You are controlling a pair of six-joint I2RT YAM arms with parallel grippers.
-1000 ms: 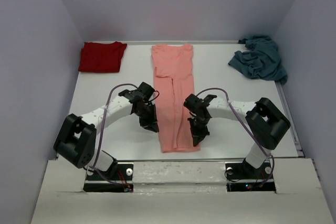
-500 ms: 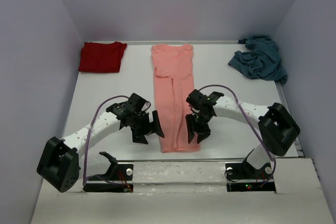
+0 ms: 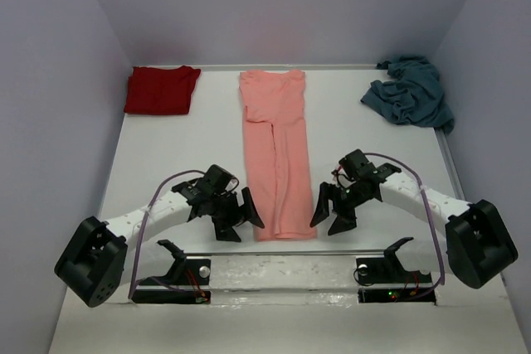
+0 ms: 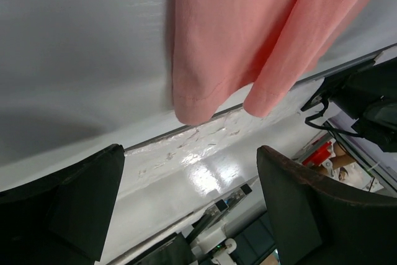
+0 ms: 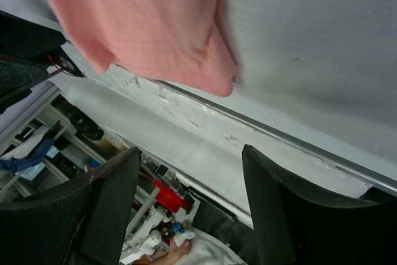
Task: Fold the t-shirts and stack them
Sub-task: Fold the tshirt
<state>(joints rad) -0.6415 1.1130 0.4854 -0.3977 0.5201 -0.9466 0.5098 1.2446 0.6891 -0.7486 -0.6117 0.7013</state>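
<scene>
The salmon-pink t-shirt (image 3: 275,155) lies flat as a long narrow strip down the table's middle, its hem at the near edge. Both wrist views show that hem: the pink cloth (image 4: 248,29) and the pink cloth (image 5: 142,17). My left gripper (image 3: 241,221) stands open just left of the hem, touching nothing; its jaws (image 4: 189,153) are empty. My right gripper (image 3: 330,217) stands open just right of the hem, also empty (image 5: 189,150). The dark red t-shirt (image 3: 162,89) lies folded at the back left. The teal-blue t-shirt (image 3: 409,92) is crumpled at the back right.
The white table (image 3: 166,147) ends at a metal front edge (image 3: 282,250) right below both grippers. Grey walls close in the left, back and right sides. The arm bases sit beyond the near edge.
Both grippers were shut at the pink shirt's sides and have opened. The left one has moved down toward the near edge, the right one outward to the right. The shirt stays flat.
</scene>
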